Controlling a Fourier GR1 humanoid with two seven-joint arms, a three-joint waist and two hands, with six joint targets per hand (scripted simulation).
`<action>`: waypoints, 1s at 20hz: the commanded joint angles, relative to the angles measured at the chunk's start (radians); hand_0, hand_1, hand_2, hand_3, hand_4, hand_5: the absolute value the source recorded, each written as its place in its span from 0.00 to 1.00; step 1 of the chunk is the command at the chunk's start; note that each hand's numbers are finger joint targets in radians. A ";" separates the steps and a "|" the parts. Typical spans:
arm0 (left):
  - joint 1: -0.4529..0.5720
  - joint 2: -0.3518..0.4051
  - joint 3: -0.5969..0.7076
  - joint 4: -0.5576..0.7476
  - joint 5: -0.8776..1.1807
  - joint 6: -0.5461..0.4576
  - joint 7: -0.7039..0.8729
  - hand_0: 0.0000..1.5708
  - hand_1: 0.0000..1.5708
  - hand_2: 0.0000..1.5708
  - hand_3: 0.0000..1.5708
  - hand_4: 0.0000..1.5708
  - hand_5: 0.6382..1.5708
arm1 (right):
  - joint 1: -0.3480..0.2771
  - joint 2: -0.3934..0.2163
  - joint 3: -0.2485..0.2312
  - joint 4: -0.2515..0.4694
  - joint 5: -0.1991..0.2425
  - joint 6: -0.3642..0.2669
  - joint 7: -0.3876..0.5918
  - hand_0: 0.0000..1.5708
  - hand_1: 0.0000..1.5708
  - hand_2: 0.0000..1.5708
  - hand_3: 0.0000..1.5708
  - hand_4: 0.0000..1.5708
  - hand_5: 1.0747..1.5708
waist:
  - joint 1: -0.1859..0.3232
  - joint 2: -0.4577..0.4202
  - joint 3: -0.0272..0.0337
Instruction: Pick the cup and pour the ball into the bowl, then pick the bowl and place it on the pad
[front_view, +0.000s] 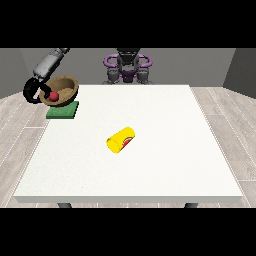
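Nearest the camera the white surface (150, 170) runs wide and bare along its front edge, with dark legs just showing beneath it; a little farther in, near the middle, the yellow cup (121, 140) lies on its side, its open mouth turned toward the view's right and front, a red lining visible inside; it touches nothing else and sits well apart from the other things; nothing stands between it and the far left corner; farther back, at the surface's left edge, the green pad (63, 111) lies flat, a dark square; above it, tilted with its opening toward the camera, hangs the brown bowl (63, 90), its lower rim close over the pad's far edge, though whether it touches the pad cannot be told; the red ball (53, 95) rests inside the bowl, toward its left wall; the hand at the view's left (34, 91) has its black fingers curled round the bowl's left rim, grasping it, with the grey forearm rising up and rightward behind; the other hand does not show; beyond the surface's far edge the robot's torso stands at centre, dark with purple rings at the shoulders; pale wood-plank floor spreads on both sides, and plain grey walls close the room behind.
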 joint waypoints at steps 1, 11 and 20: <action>-0.010 -0.011 -0.018 0.004 -0.008 0.031 0.020 0.00 0.00 0.00 0.00 0.00 0.95 | -0.023 0.043 -0.005 0.016 -0.019 0.012 0.038 1.00 1.00 1.00 0.83 0.75 1.00 | -0.020 -0.017 0.0006; 0.038 0.028 0.037 -0.064 0.056 -0.026 0.010 0.00 0.00 0.00 0.00 0.00 0.94 | 0.035 -0.075 -0.144 0.132 -0.089 -0.092 0.003 0.77 0.77 0.81 0.79 0.00 0.98 | 0.031 0.047 0.0015; 0.041 0.041 0.037 -0.082 0.077 -0.004 0.037 0.00 0.00 0.00 0.00 0.00 0.94 | -0.048 -0.134 -0.150 0.143 -0.111 -0.012 0.064 0.30 0.30 0.35 0.44 0.00 0.88 | 0.008 0.075 0.0008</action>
